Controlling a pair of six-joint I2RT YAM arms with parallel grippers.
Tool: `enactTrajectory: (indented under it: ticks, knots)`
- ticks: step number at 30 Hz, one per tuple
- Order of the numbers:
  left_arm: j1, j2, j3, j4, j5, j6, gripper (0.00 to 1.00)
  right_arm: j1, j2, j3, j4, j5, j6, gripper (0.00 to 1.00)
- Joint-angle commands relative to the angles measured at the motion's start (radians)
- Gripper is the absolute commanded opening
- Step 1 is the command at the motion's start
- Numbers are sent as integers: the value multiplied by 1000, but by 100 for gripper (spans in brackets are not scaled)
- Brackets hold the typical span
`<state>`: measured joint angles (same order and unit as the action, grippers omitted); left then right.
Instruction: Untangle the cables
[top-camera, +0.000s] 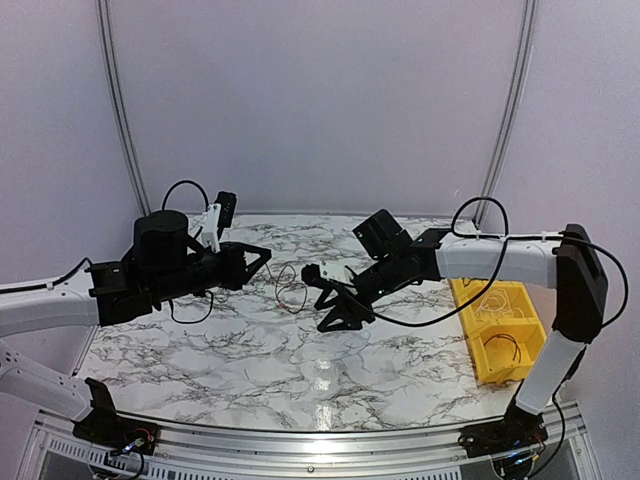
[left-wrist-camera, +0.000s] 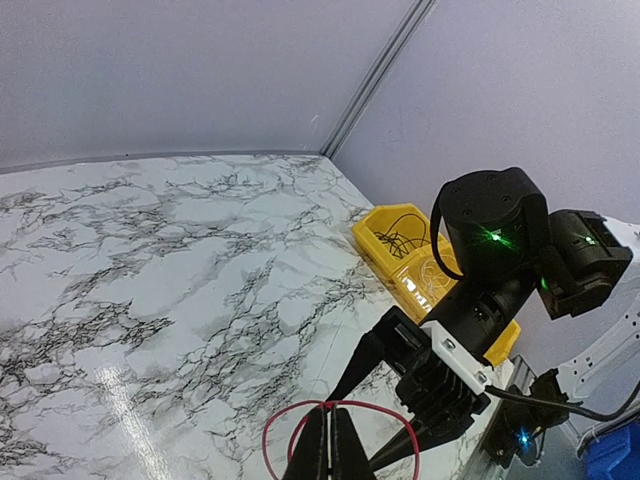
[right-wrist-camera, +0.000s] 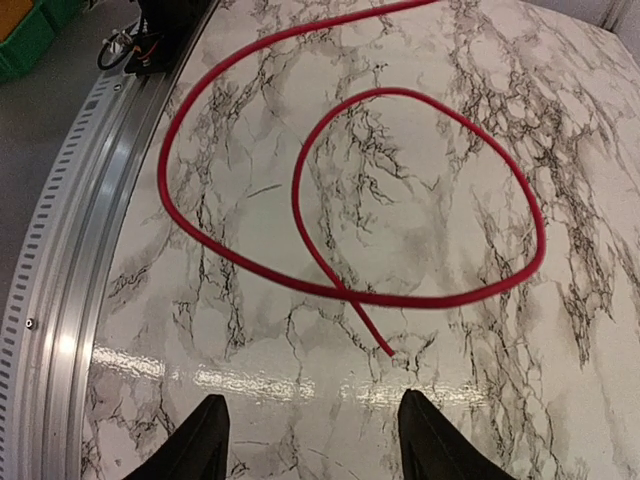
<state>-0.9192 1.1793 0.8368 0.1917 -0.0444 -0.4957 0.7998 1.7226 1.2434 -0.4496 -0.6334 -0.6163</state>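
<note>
A thin red cable (top-camera: 290, 285) hangs in small loops over the middle of the marble table (top-camera: 250, 370). My left gripper (top-camera: 268, 256) is shut on it; in the left wrist view the closed fingertips (left-wrist-camera: 330, 440) pinch the red cable (left-wrist-camera: 375, 405) at the top of its loop. My right gripper (top-camera: 318, 300) is open and empty, just right of the loop. In the right wrist view the red cable (right-wrist-camera: 420, 301) makes two crossing loops ahead of the spread fingers (right-wrist-camera: 208, 442), with its loose end near the right finger. No black or white-grey cable shows on the tabletop.
Two yellow bins (top-camera: 470, 330) stand at the table's right edge, holding thin dark and pale wires; they also show in the left wrist view (left-wrist-camera: 375, 240). A metal rail (top-camera: 300, 445) runs along the near edge. Grey walls enclose the back.
</note>
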Motion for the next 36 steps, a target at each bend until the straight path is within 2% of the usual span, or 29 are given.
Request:
enactTrajectory:
  ticks: [1,10,17,27,32,36]
  knots:
    - [-2,-32,-14,51,4,-41,0,7,5,58,36,-66,43,59]
    - [-1,-34,-26,116,6,-95,0,7,48,89,87,-139,94,59]
    - [-2,-15,-27,165,21,-141,0,6,60,67,201,-153,138,58]
    - [-2,-24,-64,233,1,-184,0,8,113,81,236,-213,173,55]
    - [-2,-20,-76,257,-8,-197,0,8,123,80,242,-241,179,33]
    - [-2,-21,-82,267,-13,-203,0,7,129,92,226,-242,177,36]
